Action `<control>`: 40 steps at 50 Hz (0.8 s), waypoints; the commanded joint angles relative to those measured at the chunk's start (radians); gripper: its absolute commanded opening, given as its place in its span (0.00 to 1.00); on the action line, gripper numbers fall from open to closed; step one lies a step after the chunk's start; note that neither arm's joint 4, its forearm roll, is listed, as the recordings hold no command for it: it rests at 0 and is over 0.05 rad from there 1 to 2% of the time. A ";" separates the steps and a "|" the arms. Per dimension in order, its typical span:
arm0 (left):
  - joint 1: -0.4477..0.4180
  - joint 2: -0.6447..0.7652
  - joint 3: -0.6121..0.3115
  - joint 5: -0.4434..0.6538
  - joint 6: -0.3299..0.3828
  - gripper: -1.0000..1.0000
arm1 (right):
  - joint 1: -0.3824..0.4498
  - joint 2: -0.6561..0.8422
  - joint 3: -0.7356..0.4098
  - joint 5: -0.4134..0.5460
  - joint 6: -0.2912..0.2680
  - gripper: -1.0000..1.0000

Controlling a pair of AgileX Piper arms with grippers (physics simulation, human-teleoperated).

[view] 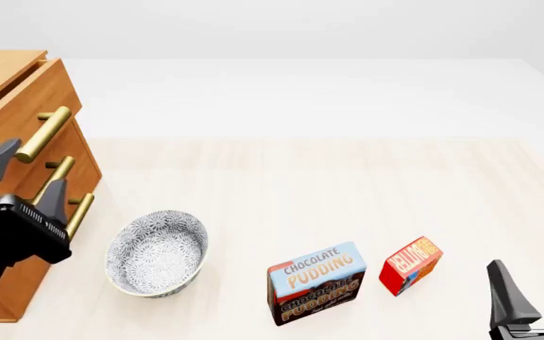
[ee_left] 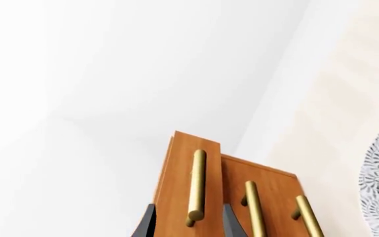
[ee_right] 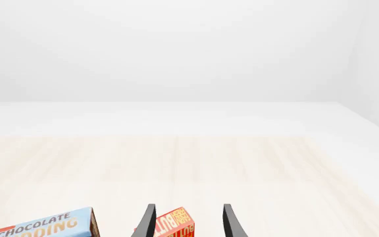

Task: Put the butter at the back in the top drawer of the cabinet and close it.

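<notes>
Left claw (view: 28,172) spread apart w/ top drawer (view: 22,106) handle (view: 43,134) btwn fingers, not clamped. Right claw (view: 535,283) apart, empty, near butter (view: 410,265) on tabletop (view: 348,184) beside pudding box (view: 316,282).

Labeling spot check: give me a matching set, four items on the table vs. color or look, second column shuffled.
Items:
1. butter
2. pudding box
3. bowl
4. cabinet

Looks:
A. light-brown wood with brass bar handles
B. blue and brown, the larger box
C. grey-and-white floral pattern
D. red-orange, the smaller box

Pairs: 1-D, 2-B, 3-C, 4-A
</notes>
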 commanded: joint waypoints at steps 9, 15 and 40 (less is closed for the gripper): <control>0.034 0.023 0.003 -0.018 0.009 1.00 | 0.000 0.000 0.000 0.000 0.000 1.00; 0.038 0.030 0.002 -0.026 0.011 1.00 | 0.000 0.000 0.000 0.000 0.000 1.00; 0.054 0.084 0.001 -0.070 0.018 1.00 | 0.000 0.000 0.000 0.000 0.000 1.00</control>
